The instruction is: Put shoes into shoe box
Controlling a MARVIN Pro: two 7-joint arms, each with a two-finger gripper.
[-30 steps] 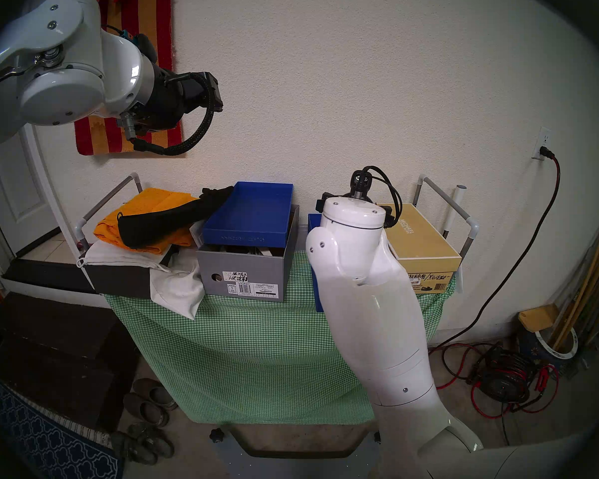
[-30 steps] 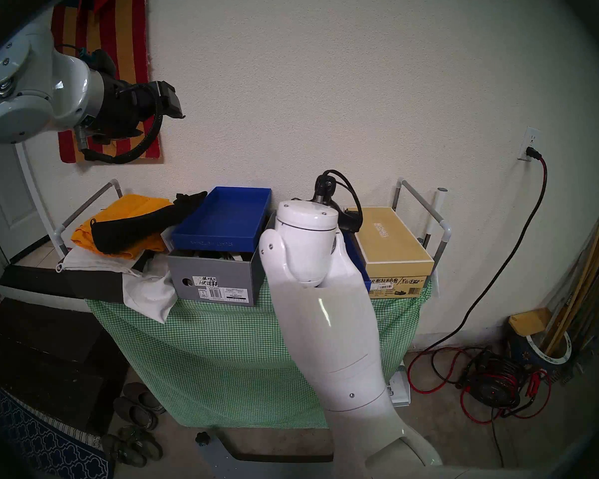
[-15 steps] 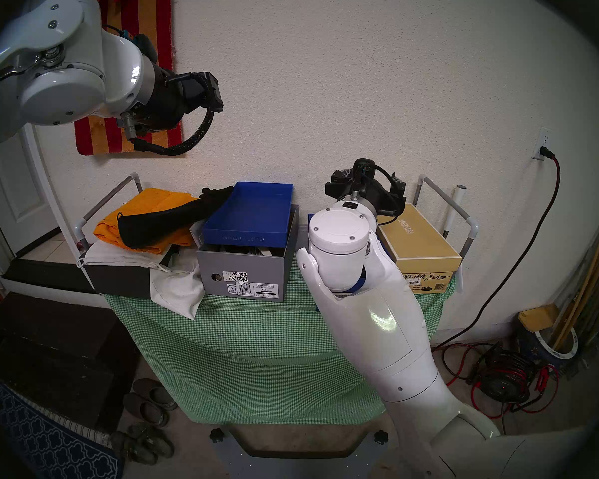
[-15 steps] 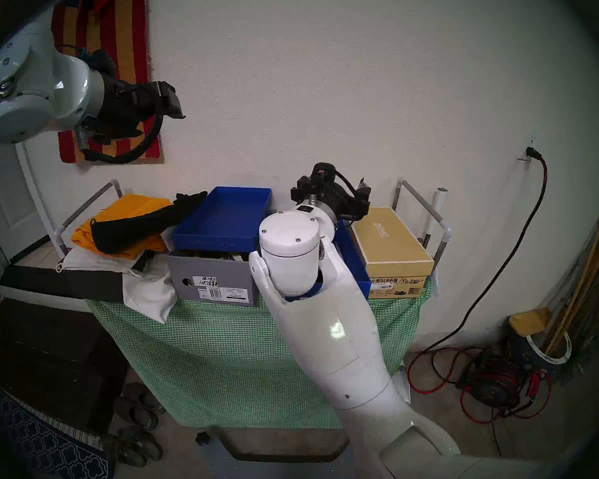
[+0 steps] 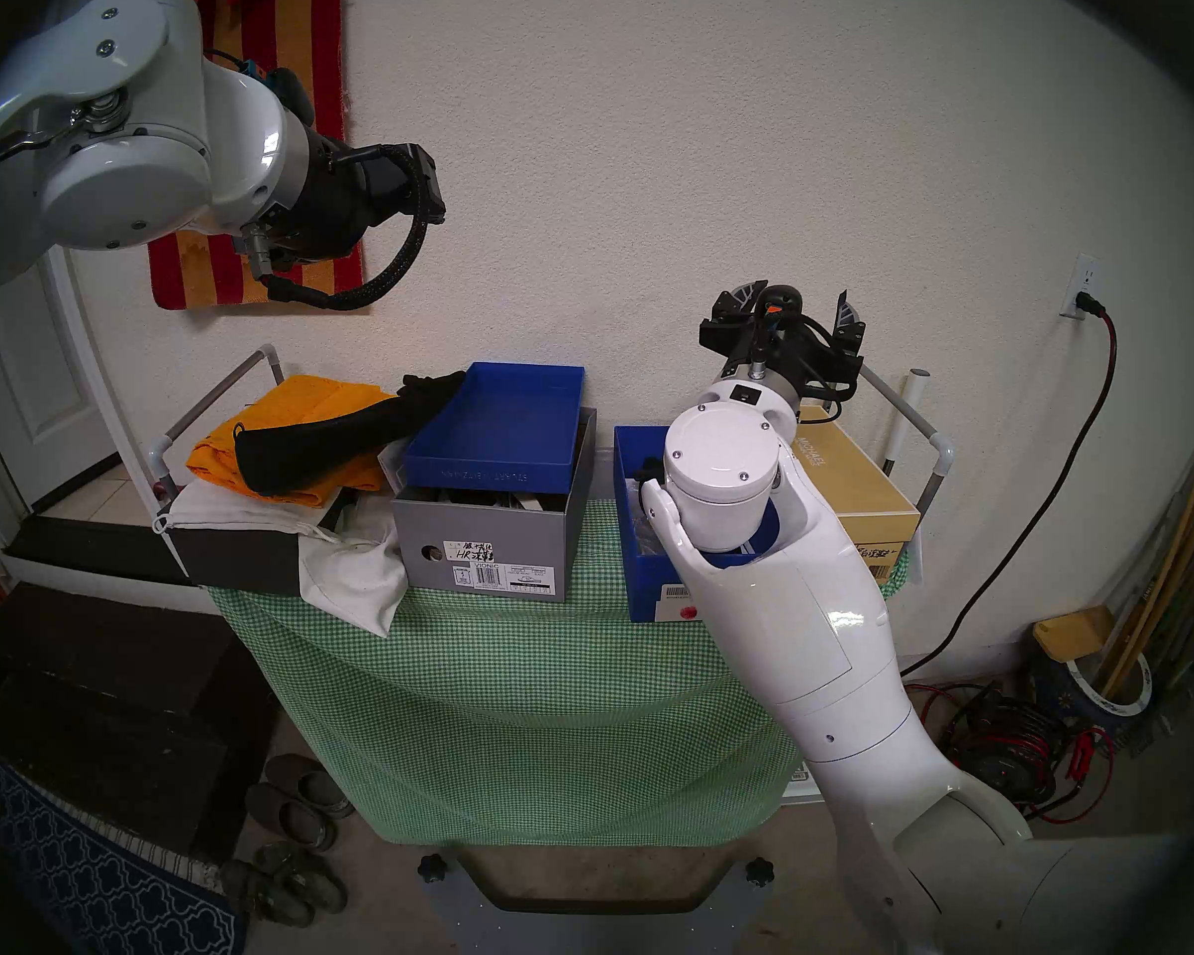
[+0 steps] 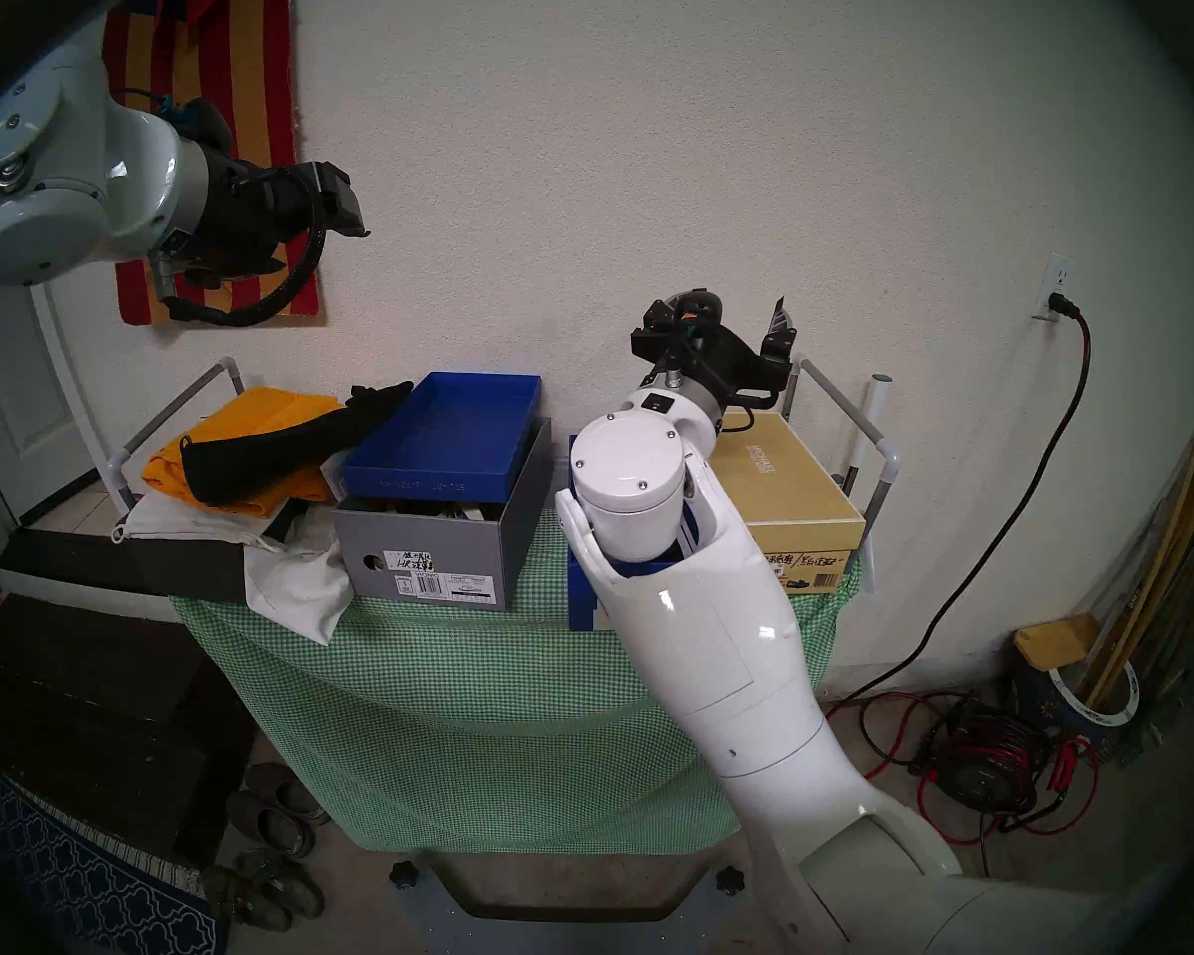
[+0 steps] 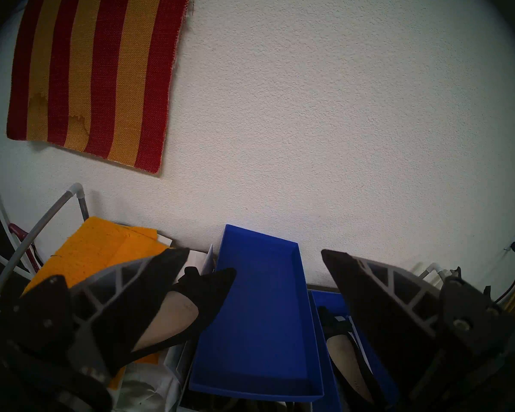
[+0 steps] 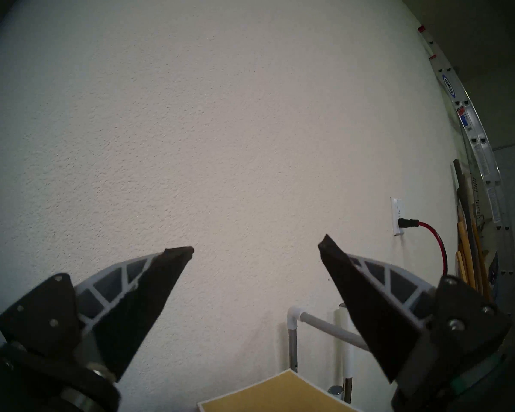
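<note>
Both grippers' ribbed black wedge fingers stand apart, empty: the right gripper (image 8: 255,249) faces the stippled wall above the tan box (image 5: 849,481), the left gripper (image 7: 254,255) high over the clutter. One suede shoe (image 7: 350,363) lies in the blue box (image 5: 639,588); the other shoe (image 7: 176,310) rests on orange cloth (image 5: 291,409).

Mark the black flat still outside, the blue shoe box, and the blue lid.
black flat (image 7: 173,316), left wrist view, beige insole
blue shoe box (image 5: 627,481), head left view, left wall
blue lid (image 5: 487,475), head left view, front rim

You see matt blue cardboard on the shoe box (image 5: 632,519), soft checked cloth on the table (image 5: 511,692), and a rough plaster wall (image 5: 718,175).
</note>
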